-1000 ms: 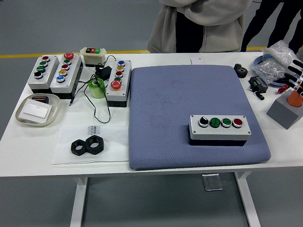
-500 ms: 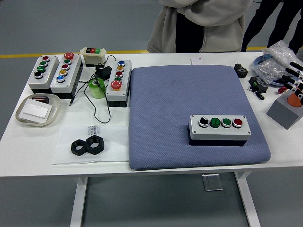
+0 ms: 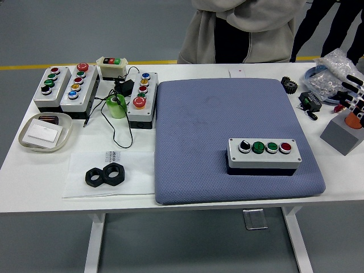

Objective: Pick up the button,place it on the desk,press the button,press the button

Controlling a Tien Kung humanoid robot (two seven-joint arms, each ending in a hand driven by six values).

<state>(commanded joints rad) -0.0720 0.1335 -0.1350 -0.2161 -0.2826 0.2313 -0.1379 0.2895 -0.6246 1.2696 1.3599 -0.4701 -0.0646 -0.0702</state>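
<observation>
— What is seen at the left of the white table point(image 3: 142, 193)?

— A shallow tray point(image 3: 45, 133) is set near the left edge, with two black nuts point(image 3: 105, 176) laid toward the near edge. Behind them, three spare button boxes point(image 3: 74, 87) are lined up, and a green roll point(image 3: 116, 106) is stood among the cables. None of it is being touched.

— And the button itself?

— The four-button box point(image 3: 263, 154) is placed on the blue pad point(image 3: 227, 114), toward its near right corner, flat and level, buttons facing up. It is held by nothing. The pick-up and the placing can be judged as done, if the pad is counted as the desk.

— Is anything being pressed?

— No. Only the right hand point(image 3: 352, 96) is seen, at the far right edge, well apart from the box and near a grey block point(image 3: 341, 135) and some small parts. Its fingers point(image 3: 348, 87) are spread and nothing is gripped. The left hand is not in view.

— So what is left?

— Both presses, as far as can be judged; the hand must first be brought back over the box. A person point(image 3: 244, 31) is stood at the far side, hands off the table.
</observation>
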